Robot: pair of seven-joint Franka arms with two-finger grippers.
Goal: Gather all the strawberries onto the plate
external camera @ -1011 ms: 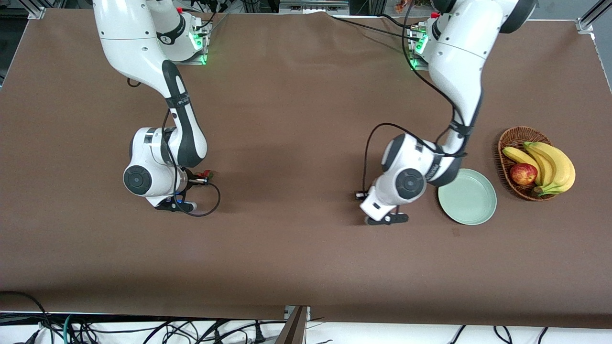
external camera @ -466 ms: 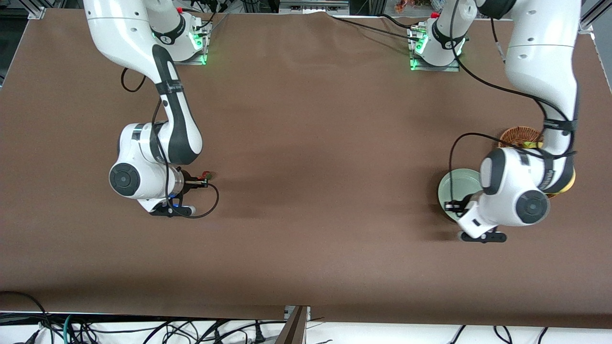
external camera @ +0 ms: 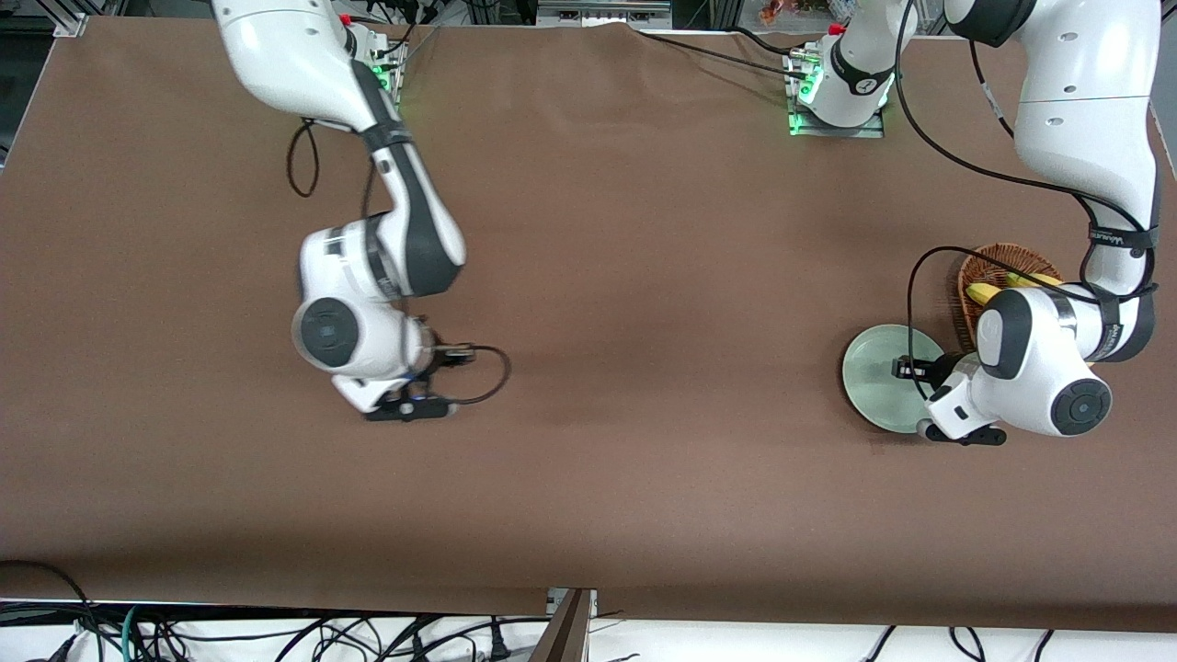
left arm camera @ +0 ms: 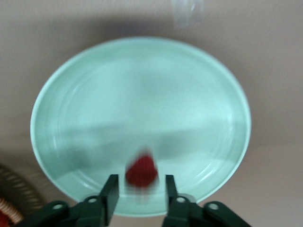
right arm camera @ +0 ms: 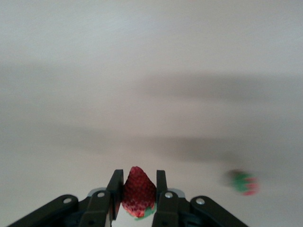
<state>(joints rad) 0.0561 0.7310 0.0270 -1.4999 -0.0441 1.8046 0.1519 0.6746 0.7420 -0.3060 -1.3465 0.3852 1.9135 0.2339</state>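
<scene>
**Strawberries: one gripped, one loose over the plate, one on the table**

Strawberries are seen at both ends of the table. Toward the right arm's end, the right gripper (right arm camera: 138,191) is held above the brown table (external camera: 588,276), its fingers clamped narrowly on a red strawberry (right arm camera: 138,190), the pointed tip turned away from the wrist. Another strawberry (right arm camera: 243,182), blurred, with green at its top, is seen lying on the table in the right wrist view, near the gripper but apart from it; in the front view it cannot be made out.

Toward the left arm's end, the pale mint-green plate (external camera: 874,368) is set on the table just beside a wicker basket (external camera: 988,271) in which bananas (external camera: 998,290) are partly seen under the arm. The left gripper (left arm camera: 138,189) is held over the plate, its fingers parted. A third strawberry (left arm camera: 140,170), blurred, is seen between them with a gap at each side, touched by neither finger, over the plate's inner surface.
</scene>
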